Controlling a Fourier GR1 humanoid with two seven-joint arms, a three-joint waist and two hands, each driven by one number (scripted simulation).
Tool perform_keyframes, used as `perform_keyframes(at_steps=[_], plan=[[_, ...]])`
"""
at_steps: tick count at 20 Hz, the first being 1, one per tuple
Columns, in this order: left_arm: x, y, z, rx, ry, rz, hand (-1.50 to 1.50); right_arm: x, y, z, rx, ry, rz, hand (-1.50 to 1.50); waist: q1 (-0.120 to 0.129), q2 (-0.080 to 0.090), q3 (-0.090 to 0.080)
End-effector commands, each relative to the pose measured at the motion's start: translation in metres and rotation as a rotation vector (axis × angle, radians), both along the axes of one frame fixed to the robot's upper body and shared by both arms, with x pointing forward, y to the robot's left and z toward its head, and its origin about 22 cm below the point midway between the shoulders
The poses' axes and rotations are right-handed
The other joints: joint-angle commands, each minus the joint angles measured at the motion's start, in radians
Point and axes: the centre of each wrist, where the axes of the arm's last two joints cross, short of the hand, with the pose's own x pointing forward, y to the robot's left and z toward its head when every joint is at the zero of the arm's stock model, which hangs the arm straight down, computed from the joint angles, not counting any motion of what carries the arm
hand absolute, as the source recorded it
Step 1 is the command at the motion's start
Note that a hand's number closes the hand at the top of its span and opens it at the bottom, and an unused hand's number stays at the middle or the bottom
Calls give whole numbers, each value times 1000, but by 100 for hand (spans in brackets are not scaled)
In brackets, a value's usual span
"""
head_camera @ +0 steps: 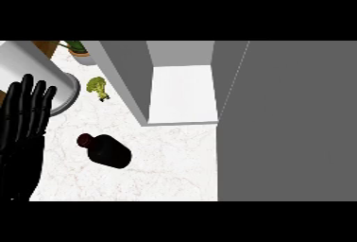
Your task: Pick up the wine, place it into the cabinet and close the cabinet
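A dark wine bottle point(106, 149) with a maroon cap stands on the white marble counter point(174, 160), left of centre. Behind it the grey cabinet point(180, 92) stands with its white inner shelf showing, and its grey door point(289, 123) swung out fills the view's right side. My left hand point(24, 118) rests open at the left edge, fingers up, well apart from the bottle. My right hand does not show.
A green broccoli floret point(97, 88) lies on the counter behind the bottle. A round white and grey vessel point(52, 92) stands at the far left, and a potted plant point(79, 50) at the back.
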Motion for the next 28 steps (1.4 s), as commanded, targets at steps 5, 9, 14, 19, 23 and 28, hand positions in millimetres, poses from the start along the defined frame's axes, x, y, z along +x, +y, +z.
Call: perform_keyframes(at_steps=[5, 9, 14, 19, 23, 28], plan=[[7, 6, -4, 20, 5, -601, -150, -18, 14, 3, 32, -8, 71, -150, -1, 15, -28], [2, 17, -34, -126, 218, -797, -150, -27, 21, 6, 4, 74, 272, -150, 9, 18, -27], [4, 70, 4, -115, 241, -870, -150, -53, 31, 32, 13, 108, 292, -150, 24, 16, -24], [-11, 92, 44, -118, 259, -891, -150, -84, 26, 72, 0, 87, 291, -150, 32, 14, -23], [-14, 88, 63, -156, 312, -901, -150, -74, 38, 79, 20, 81, 288, -150, 32, 16, -23], [1, 95, 55, -130, 321, -863, -150, -79, 44, 102, 14, 95, 321, -150, 22, 18, -24]])
